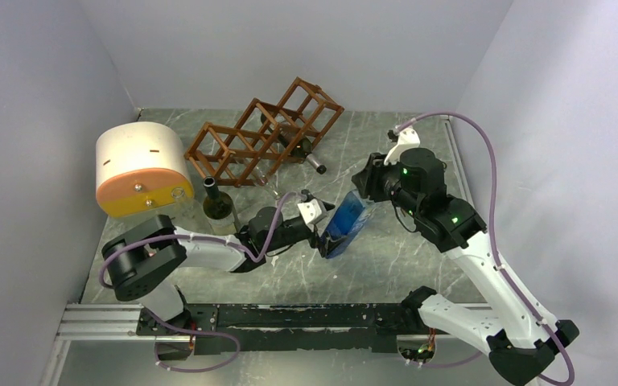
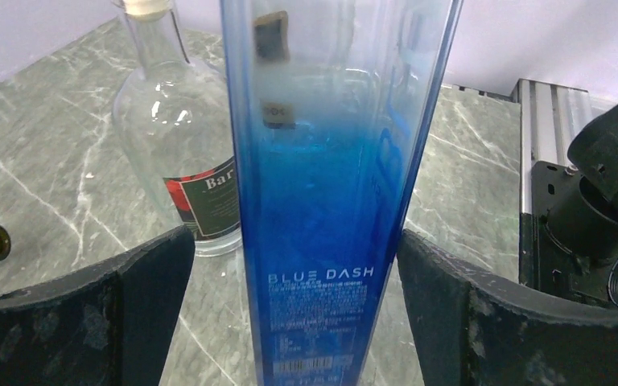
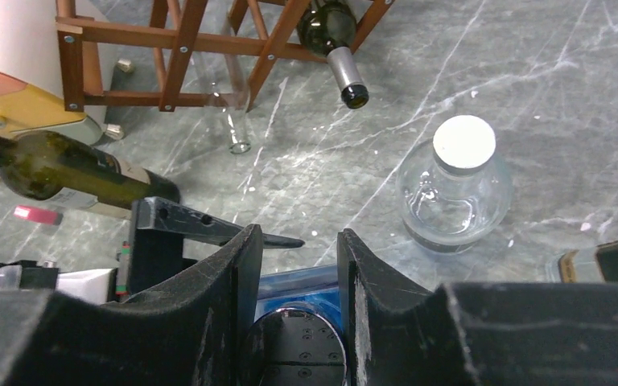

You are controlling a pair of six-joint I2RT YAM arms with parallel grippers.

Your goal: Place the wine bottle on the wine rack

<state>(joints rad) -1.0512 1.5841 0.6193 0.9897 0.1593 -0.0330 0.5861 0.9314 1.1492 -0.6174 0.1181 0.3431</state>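
right hand (image 3: 297, 241) clasping blue bottle (image 3: 294, 291), mostly hidden behind fingers (image 3: 225, 297)

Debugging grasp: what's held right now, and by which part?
Blue bottle: right claw grips its upper end; left claw straddles its lower body, gap showing, not clamped.

Wine bottle (image 1: 344, 225): tall, straight-sided glass; deep blue in lower body, fading to clear higher up; white "BLUE DASH" print low on one face; leaning, top tilted toward right arm; near middle of counter (image 1: 418, 265); top end between jaws of right gripper (image 1: 364, 186); jaws of left gripper (image 1: 322, 235) straddling lower body, gap showing on one side.
Wine rack (image 1: 261, 141): reddish-brown wood; open square cells, stepped outline; at far side of counter, apart from bottle.
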